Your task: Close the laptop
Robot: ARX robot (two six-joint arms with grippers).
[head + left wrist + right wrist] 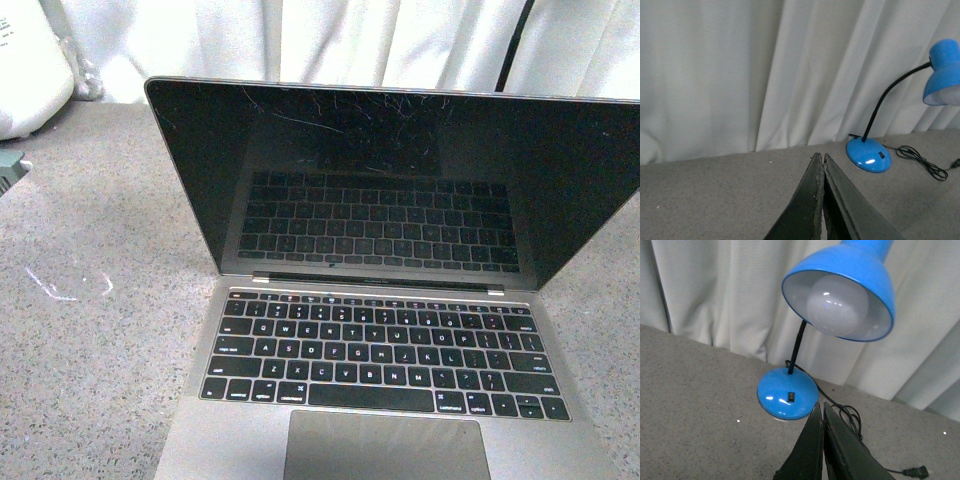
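The laptop (385,300) stands open in the middle of the front view. It is space-grey with black keys, a big trackpad and a scratched glossy black screen tilted back. Neither gripper shows in the front view. My left gripper (821,159) is shut and empty above the grey table; the laptop is out of its view. My right gripper (820,407) is shut and empty, its tips near the base of a blue desk lamp (788,393); the laptop is out of its view too.
The grey speckled table (90,330) is backed by a white curtain (330,40). The blue lamp (869,154) with a black cord (920,161) stands at the curtain. A white object (30,70) sits at the far left, a small green thing (8,170) below it.
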